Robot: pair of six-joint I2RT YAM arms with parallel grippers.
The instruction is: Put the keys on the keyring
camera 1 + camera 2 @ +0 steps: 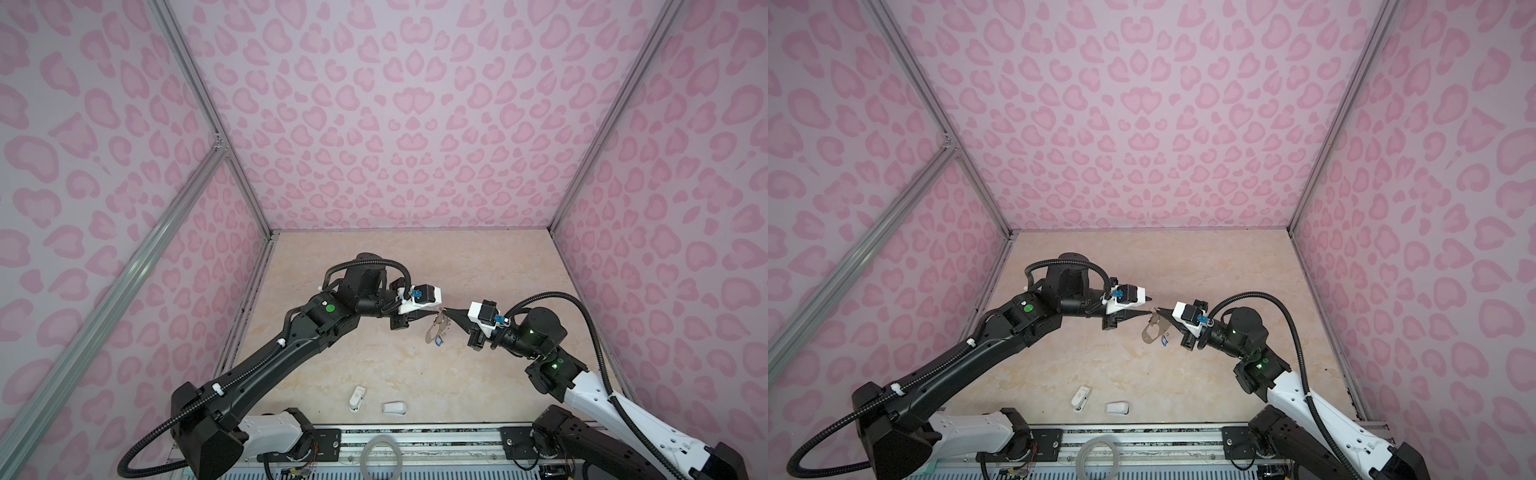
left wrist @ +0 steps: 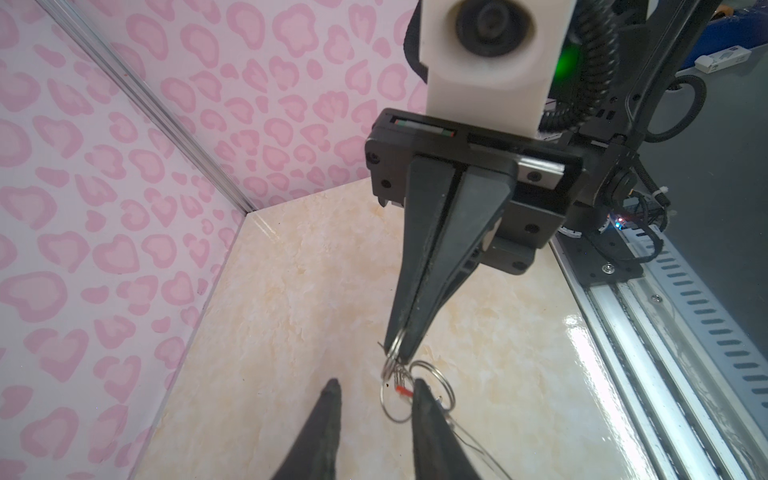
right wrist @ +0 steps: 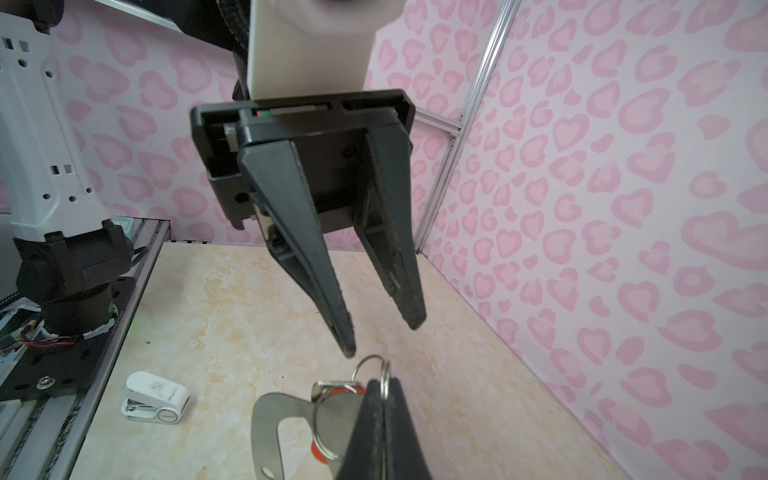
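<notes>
The keyring [image 3: 266, 428], a thin grey plate with an oval cut-out, hangs above the table in both top views [image 1: 434, 330]. My right gripper [image 3: 384, 384] is shut on one of its wire split rings [image 3: 374, 363]. The red-orange key tag [image 3: 345, 390] hangs behind the plate, by a second ring. The blue key tag [image 1: 439, 341] dangles at the plate's lower end. My left gripper [image 2: 376, 384] is open, facing the right one tip to tip. One of its fingertips [image 2: 417, 384] lies against the rings [image 2: 395, 399]. A wire ring sits between its fingertips.
Two small white plastic pieces [image 1: 357, 397] [image 1: 394, 408] lie near the table's front edge. A pale grey hoop [image 1: 381, 457] rests on the rail in front. Pink patterned walls close in the back and both sides.
</notes>
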